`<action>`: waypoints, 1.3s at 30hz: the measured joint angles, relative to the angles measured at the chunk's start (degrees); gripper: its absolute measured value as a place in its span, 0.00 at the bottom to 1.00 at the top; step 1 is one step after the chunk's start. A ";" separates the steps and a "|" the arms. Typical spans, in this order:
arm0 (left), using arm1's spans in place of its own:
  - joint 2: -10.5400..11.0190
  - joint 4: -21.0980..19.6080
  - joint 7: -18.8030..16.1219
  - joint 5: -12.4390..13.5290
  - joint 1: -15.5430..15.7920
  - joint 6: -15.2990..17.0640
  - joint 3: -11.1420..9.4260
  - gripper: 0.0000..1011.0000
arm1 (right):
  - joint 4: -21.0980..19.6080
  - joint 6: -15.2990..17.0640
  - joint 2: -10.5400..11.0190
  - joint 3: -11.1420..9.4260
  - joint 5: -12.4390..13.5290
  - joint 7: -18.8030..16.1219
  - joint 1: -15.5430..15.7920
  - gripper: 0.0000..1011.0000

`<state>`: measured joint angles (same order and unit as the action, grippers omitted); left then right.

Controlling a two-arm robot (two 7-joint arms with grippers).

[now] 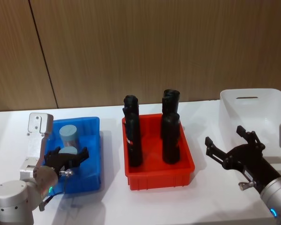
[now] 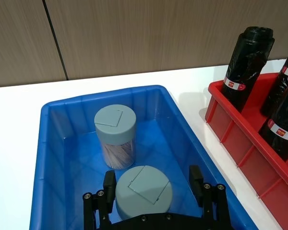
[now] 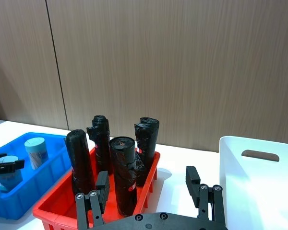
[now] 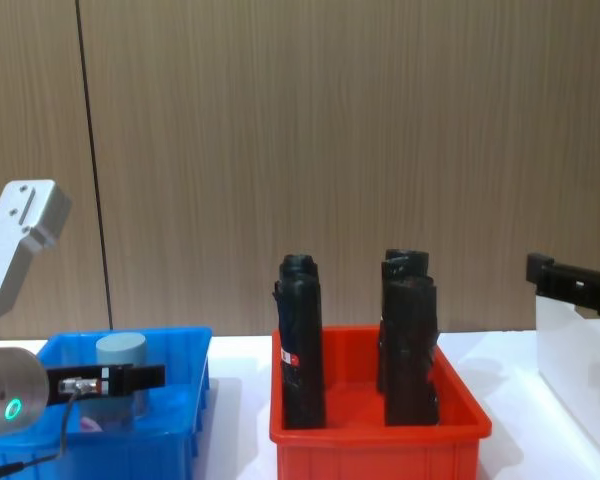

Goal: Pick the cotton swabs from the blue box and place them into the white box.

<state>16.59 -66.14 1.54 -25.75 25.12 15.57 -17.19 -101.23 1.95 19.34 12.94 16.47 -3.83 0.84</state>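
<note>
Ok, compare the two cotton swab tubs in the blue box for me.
The near tub sits between the left gripper's open fingers; the far tub stands free. The near tub is closer to the robot, the far tub closer to the blue box's back wall. Both stand upright, with grey-blue lids. The right gripper hangs open beside the white box.

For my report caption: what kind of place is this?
Probably a robot test bench: white table, wood-panel wall, blue box, red bin and white box in a row, left tool in the blue box, right tool by the white one.
</note>
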 joint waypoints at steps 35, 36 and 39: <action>2.46 -13.04 2.55 8.89 -1.01 2.46 0.90 0.66 | 0.00 0.00 0.00 0.00 0.00 0.00 0.00 0.99; 2.57 -14.02 3.34 9.43 -0.93 2.45 0.91 0.66 | 0.00 0.00 0.00 0.00 0.00 0.00 0.00 0.99; 2.68 -15.46 4.45 9.97 -0.77 2.32 0.91 0.66 | 0.00 0.00 0.00 0.00 0.00 0.00 0.00 0.99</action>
<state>19.27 -81.60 5.99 -15.78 24.35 17.89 -16.28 -101.23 1.95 19.34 12.94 16.46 -3.83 0.84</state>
